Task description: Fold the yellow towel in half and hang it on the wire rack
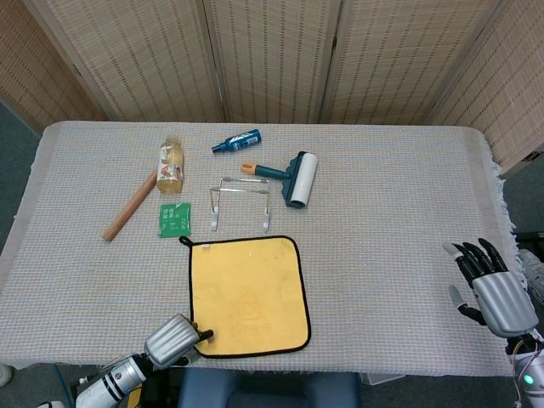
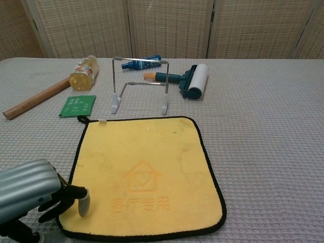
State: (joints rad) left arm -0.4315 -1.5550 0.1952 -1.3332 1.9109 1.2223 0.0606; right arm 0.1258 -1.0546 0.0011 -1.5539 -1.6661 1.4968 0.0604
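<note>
The left hand point(image 2: 30, 195) is being cut off by the left edge of the chest view, where only its ribbed silver back and dark fingers point(image 2: 68, 195) are showing; whether cloth is being pinched cannot be told, though one pale fingertip is resting on the yellow towel point(image 2: 147, 174) at its near left corner. The right hand point(image 1: 491, 287) is being shown only in the head view, far to the right of the towel at the edge of the bench point(image 1: 399, 212), released, fingers apart and grasping nothing.

The towel is lying flat and unfolded, square, fuzzy, bound in black with a small loop at its far left corner. A house outline with a heart and a row of characters too faint to read are being shown embossed on it.

Just beyond the towel the wire rack point(image 2: 140, 83) is standing upright on white feet. Beyond that rack are lying a lint roller point(image 2: 190, 80) and a blue spray bottle point(image 2: 142, 63); to the towel's far left, a green packet point(image 2: 77, 106) with unreadable print, an amber bottle point(image 2: 84, 72) and a wooden stick point(image 2: 35, 99)
</note>
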